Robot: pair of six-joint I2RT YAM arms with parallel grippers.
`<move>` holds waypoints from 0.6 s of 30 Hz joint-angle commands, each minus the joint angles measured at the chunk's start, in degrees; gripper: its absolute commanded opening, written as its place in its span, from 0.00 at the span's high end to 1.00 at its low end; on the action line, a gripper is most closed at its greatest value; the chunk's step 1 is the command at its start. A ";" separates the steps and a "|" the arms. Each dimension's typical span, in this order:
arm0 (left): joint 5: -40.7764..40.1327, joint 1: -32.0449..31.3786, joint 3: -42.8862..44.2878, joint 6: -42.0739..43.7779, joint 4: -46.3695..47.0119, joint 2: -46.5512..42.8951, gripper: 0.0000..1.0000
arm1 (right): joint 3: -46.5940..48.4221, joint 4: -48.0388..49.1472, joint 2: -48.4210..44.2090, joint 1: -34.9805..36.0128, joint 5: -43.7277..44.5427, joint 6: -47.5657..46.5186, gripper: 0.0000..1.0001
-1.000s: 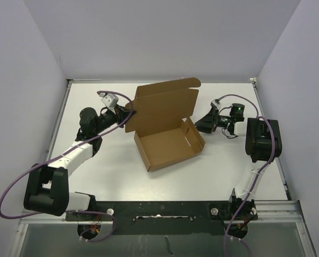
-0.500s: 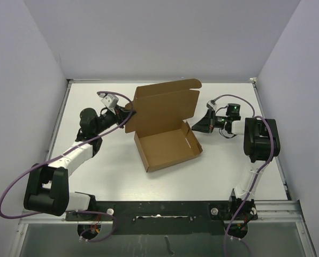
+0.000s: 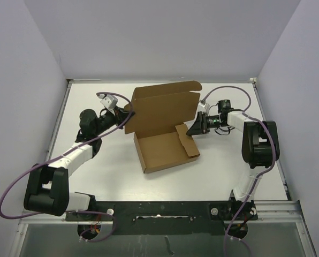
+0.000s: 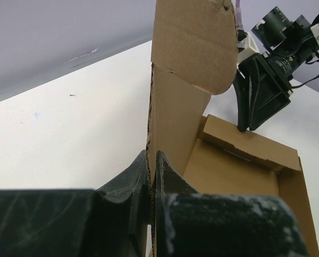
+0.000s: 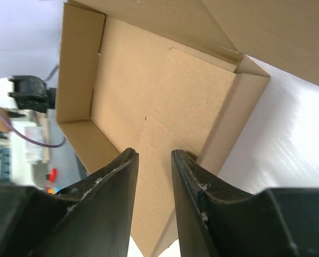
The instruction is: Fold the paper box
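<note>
Top external view: the box (image 3: pixel 160 151) sits mid surface (image 3: pixel 116 166), lid (image 3: pixel 162 110) held upright by the left hand (image 3: pixel 128 111) clamped at 9 o'clock, so the 3 o'clock flap (image 3: pixel 186 140) should be pressed fully down by the right hand (image 3: pixel 193 130), fingers (image 5: pixel 114 184) narrowly apart.

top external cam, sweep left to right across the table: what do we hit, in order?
left gripper, clamped on the left edge of the raised lid → paper box → right gripper, at the box's right side flap
</note>
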 commanded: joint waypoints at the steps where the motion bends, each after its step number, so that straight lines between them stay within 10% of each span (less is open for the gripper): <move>1: 0.13 0.12 0.10 -0.90 2.94 -2.24 1.00 | 0.81 -7.71 -4.84 2.94 11.39 -11.46 0.63; 9: -0.32 0.12 -0.07 -1.04 2.79 -3.00 1.00 | -1.01 -8.82 -9.76 6.11 20.13 -16.68 0.56; 18: -0.60 0.17 -0.33 -1.22 2.53 -3.49 1.00 | -2.21 -8.16 -13.37 9.54 28.33 -20.40 0.99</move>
